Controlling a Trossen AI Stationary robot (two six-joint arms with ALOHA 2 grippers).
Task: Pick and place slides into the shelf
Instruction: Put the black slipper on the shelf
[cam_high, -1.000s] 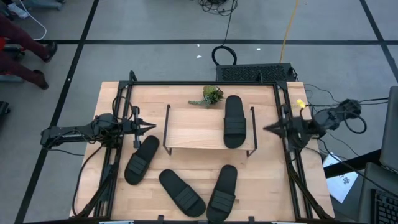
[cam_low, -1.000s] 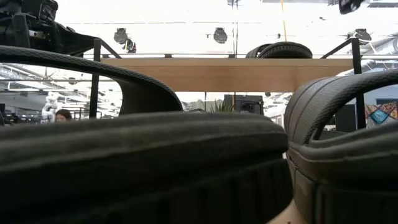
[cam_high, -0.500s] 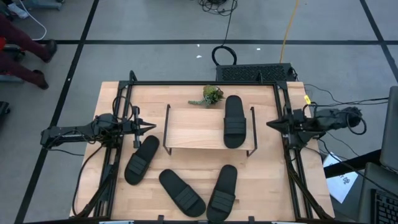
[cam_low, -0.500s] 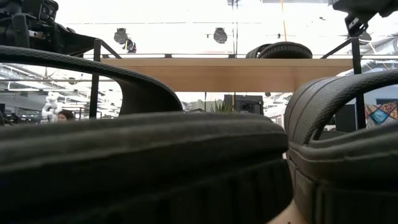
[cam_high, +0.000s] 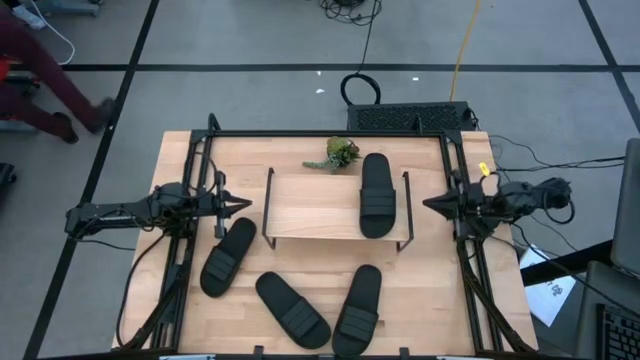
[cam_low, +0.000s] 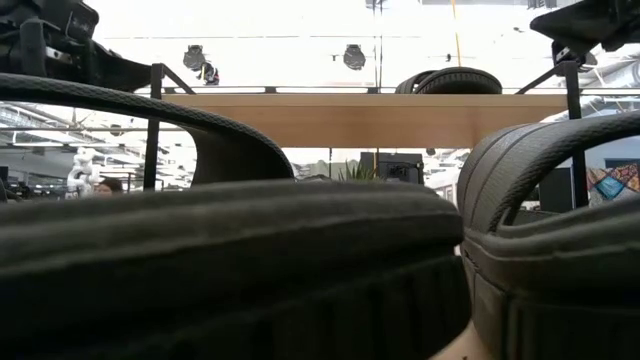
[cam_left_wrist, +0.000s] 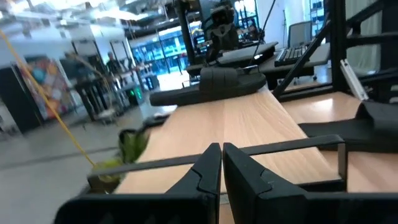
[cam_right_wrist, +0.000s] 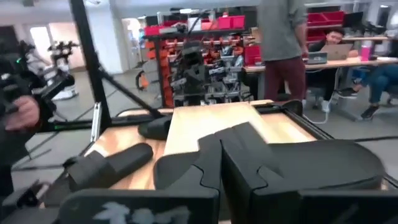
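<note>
The shelf (cam_high: 315, 205) stands mid-table, its light wood top (cam_low: 370, 118) on black wire sides. One black slide (cam_high: 377, 195) lies flat on the shelf top near its right end, also in the low view (cam_low: 450, 80). Three more slides lie sole-down on the table near the front: left (cam_high: 228, 255), middle (cam_high: 292, 308), right (cam_high: 358, 308). My left gripper (cam_high: 247, 203) (cam_left_wrist: 221, 152) hovers shut by the shelf's left end. My right gripper (cam_high: 427, 205) (cam_right_wrist: 220, 146) hovers shut by its right end, facing the slide on top (cam_right_wrist: 311, 165).
A small green plant (cam_high: 338, 153) sits behind the shelf. The black table frame (cam_high: 330, 134) runs along the far and side edges. Two slides (cam_low: 230, 260) (cam_low: 550, 230) fill the low view's foreground. People stand and sit in the room beyond (cam_right_wrist: 283, 37).
My right arm has shifted its wrist and forearm and come lower, while its fingertips have stayed by the shelf's right end. A person at the far left of the floor has taken a step.
</note>
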